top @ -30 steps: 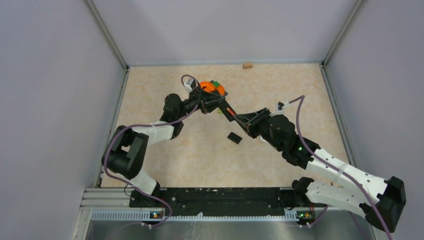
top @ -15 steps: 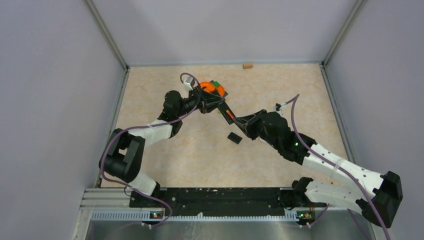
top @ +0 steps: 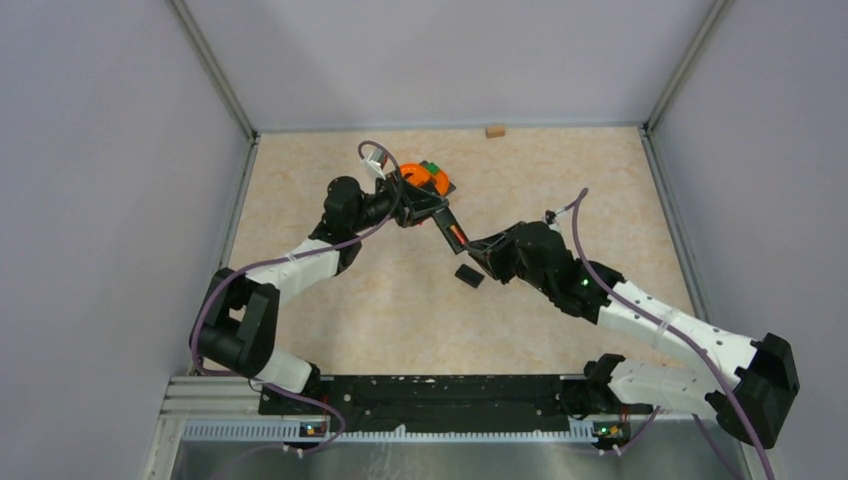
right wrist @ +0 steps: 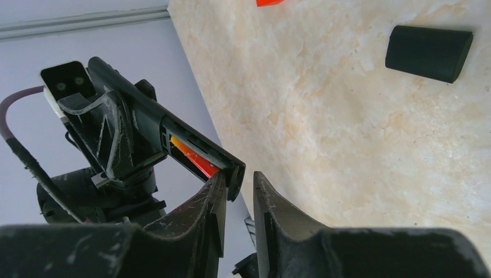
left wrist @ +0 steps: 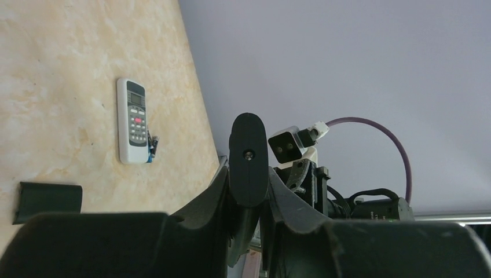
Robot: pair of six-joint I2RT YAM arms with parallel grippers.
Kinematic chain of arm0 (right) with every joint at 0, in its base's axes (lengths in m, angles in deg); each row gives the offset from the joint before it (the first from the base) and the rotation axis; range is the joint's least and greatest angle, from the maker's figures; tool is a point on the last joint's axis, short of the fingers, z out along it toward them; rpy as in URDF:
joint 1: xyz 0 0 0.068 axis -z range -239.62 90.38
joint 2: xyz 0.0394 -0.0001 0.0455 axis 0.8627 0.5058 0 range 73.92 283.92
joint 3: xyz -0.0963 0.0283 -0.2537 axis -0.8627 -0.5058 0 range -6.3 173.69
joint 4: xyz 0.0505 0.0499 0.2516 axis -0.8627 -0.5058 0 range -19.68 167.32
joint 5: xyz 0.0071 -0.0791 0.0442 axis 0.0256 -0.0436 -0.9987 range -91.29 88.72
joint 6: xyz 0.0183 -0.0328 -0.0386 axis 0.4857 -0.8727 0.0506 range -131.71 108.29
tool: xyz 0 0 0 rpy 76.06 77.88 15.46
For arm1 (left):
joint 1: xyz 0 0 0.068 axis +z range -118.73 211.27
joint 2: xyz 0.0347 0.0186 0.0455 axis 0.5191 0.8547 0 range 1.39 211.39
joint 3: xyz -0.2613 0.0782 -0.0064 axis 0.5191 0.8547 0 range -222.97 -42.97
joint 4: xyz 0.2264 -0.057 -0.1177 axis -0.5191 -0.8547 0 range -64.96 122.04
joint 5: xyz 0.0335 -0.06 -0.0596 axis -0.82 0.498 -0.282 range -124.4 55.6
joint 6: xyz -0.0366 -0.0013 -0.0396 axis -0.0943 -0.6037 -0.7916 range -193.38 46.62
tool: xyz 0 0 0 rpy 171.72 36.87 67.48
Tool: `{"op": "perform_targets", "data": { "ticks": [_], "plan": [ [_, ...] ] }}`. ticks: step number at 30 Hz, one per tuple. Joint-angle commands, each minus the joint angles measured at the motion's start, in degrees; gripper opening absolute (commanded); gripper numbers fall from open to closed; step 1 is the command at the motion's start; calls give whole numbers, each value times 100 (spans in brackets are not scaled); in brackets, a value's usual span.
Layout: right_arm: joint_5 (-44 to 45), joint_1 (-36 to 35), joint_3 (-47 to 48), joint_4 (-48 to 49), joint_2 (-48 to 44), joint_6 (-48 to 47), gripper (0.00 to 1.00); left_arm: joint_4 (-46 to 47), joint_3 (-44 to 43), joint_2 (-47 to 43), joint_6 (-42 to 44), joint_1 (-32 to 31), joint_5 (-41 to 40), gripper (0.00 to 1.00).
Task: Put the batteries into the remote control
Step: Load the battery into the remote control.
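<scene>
My left gripper point(top: 415, 205) is shut on a black remote control point(top: 443, 217) and holds it above the table, its end pointing toward the right arm. The left wrist view shows the remote's end point(left wrist: 249, 159) clamped between my fingers. The remote's compartment is open and an orange-red battery point(right wrist: 194, 156) lies in it, also seen from above point(top: 456, 234). My right gripper point(right wrist: 238, 182) is slightly open, its tips at the remote's end corner, with nothing held. Its tips point(top: 478, 247) meet the remote from the right. Tiny batteries point(left wrist: 151, 145) lie by a white remote point(left wrist: 134, 120).
A black battery cover point(top: 468, 275) lies on the table below the grippers, also in the right wrist view point(right wrist: 428, 52) and left wrist view point(left wrist: 49, 197). An orange bowl with toy blocks point(top: 425, 177) sits behind the left gripper. A small wooden block point(top: 494, 130) lies at the back wall.
My right arm has lowered its gripper a little at the end of the black remote. The left arm has shifted only slightly, still holding the remote.
</scene>
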Motion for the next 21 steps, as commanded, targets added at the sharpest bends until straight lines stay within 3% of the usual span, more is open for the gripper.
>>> {"op": "perform_targets", "data": {
  "ticks": [1, 11, 21],
  "plan": [
    [258, 229, 25, -879, 291, -54, 25, 575, -466, -501, -331, -165, 983, 0],
    [-7, 351, 203, -1053, 489, -260, 25, 132, -649, -508, 146, -165, 1273, 0],
    [-129, 373, 271, -1036, 366, -651, 21, 124, -669, -331, -47, -75, 1147, 0]
  ]
}}
